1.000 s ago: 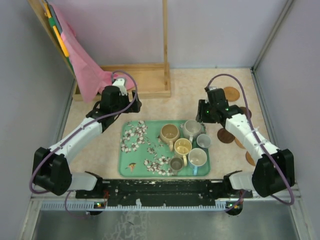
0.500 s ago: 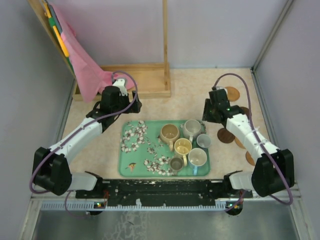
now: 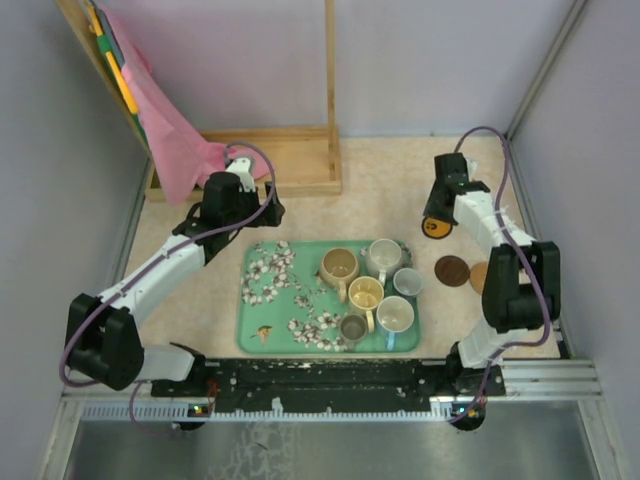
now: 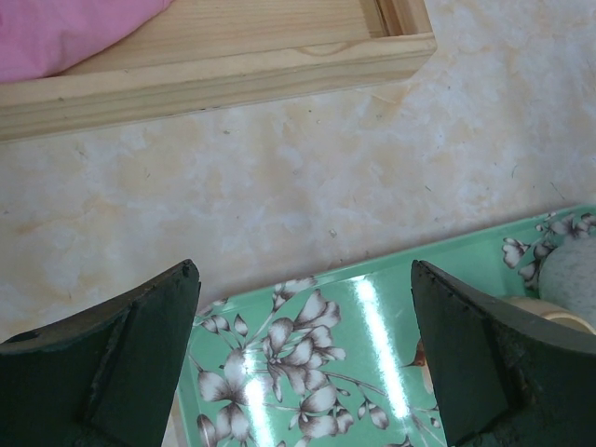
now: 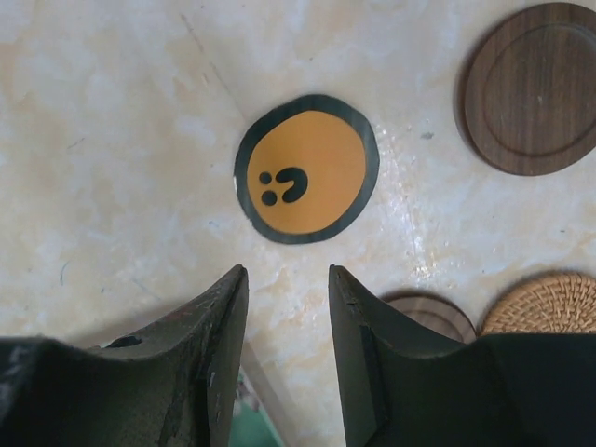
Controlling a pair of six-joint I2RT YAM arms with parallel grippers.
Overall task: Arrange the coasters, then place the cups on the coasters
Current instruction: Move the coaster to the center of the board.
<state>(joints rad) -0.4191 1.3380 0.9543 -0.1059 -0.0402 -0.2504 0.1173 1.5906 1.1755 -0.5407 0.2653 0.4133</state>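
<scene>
Six cups (image 3: 365,293) stand clustered on the right half of the green floral tray (image 3: 275,320), and none is on a coaster yet. A second ago the right arm reached over the tabletop (image 5: 112,140) beside the tray's far right corner. Now it has folded back and swung out toward the far right. An orange coaster with a black rim (image 5: 305,168) shows lying flat on the tabletop just beyond its fingertips. The right hand (image 5: 289,275) is partly open, with a narrow gap and nothing between its jaws. Whether it set that coaster down cannot be told.

A dark brown coaster (image 5: 531,88) and a woven coaster (image 5: 545,303) lie close by, apart from the orange one and from each other. The rim of a second brown one peeks out beside the woven one.

The left hand (image 4: 303,270) has not moved. It hangs spread fully wide and empty over the tray's far left edge.

The coasters are probably still being laid out, so the cups wait. The right hand looks lined up on the orange coaster.
</scene>
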